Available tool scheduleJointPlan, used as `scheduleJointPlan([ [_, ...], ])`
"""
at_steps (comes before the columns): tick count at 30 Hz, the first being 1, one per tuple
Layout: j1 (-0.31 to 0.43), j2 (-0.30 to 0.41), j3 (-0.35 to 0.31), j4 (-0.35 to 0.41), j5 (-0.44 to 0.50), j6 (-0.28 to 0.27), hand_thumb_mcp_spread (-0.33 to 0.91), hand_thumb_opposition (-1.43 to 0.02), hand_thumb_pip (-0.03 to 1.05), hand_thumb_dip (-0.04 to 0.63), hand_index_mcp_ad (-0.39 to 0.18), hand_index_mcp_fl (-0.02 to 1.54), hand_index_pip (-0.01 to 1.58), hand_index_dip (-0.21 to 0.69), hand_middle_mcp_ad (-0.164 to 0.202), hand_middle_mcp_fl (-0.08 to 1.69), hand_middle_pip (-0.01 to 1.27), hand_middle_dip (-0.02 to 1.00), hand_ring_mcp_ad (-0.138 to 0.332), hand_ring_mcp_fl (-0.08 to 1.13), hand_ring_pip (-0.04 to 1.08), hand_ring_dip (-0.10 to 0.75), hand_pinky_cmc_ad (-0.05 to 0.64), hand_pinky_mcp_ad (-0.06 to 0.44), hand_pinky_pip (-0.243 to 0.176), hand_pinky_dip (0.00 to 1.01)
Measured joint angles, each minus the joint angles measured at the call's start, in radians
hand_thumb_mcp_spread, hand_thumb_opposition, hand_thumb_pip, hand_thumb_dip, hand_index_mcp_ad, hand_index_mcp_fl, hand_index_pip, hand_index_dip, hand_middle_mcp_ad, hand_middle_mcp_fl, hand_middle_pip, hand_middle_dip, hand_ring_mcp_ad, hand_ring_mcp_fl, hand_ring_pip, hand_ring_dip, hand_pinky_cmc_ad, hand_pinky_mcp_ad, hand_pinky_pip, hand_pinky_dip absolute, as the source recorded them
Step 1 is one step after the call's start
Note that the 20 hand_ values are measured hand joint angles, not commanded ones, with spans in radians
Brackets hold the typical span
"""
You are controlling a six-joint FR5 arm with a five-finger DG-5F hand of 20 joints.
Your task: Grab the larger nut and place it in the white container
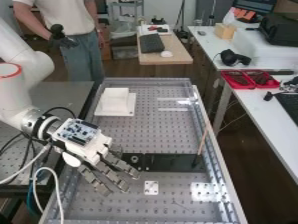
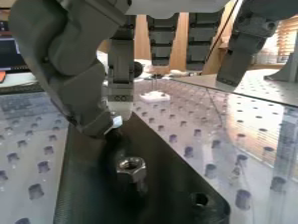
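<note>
In the high view, the hand point(image 1: 85, 145) is over the black bar's point(image 1: 174, 163) left part, several fingers stretched down towards the bench. In the wrist view, the hand point(image 2: 70, 60) has its thumb and one finger closed together low over the bar point(image 2: 159, 155). Between their tips shows a small bright piece of the larger nut point(image 2: 116, 121), mostly hidden by them. The smaller nut point(image 2: 131, 166) stands on the bar beside the pinch. The bearing point(image 1: 134, 159) is just past the hand. On the bench's far part lies the white container point(image 1: 116, 102).
A thin wooden stick point(image 1: 202, 142) leans at the bar's right end. A small white plate point(image 1: 151, 187) lies on the bench in front of the bar. Cables point(image 1: 41, 170) run beside the arm. Behind the bench a person stands, apart from the parts.
</note>
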Motion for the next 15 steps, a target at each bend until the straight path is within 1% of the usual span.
scheduleJointPlan([
  [1,0.000,0.000,0.000,-0.001,0.000,0.000,0.34,-0.85,0.79,0.222,-0.154,0.10,1.56,0.162,0.063,0.01,0.13,0.18,0.159,0.01,0.25,0.093,0.351,0.293,-0.075,0.75],
  [7,0.003,-0.001,-0.003,0.009,0.006,-0.004,0.34,-0.86,0.79,0.218,-0.152,0.13,1.55,0.140,0.063,0.01,0.12,0.18,0.157,0.01,0.25,0.091,0.351,0.295,-0.075,0.75],
  [11,0.006,0.001,-0.006,0.017,0.008,-0.006,0.34,-0.86,0.79,0.218,-0.120,0.16,1.54,0.126,0.059,0.01,0.12,0.18,0.155,0.01,0.24,0.091,0.351,0.295,-0.075,0.75],
  [14,0.006,0.004,-0.005,0.017,0.007,-0.005,0.34,-0.86,0.78,0.218,-0.119,0.18,1.54,0.112,0.059,0.00,0.12,0.18,0.155,0.01,0.25,0.091,0.353,0.291,-0.075,0.75],
  [15,0.006,0.004,-0.005,0.018,0.006,-0.005,0.34,-0.87,0.78,0.218,-0.113,0.20,1.53,0.093,0.059,0.00,0.13,0.18,0.155,0.01,0.26,0.091,0.353,0.295,-0.075,0.75],
])
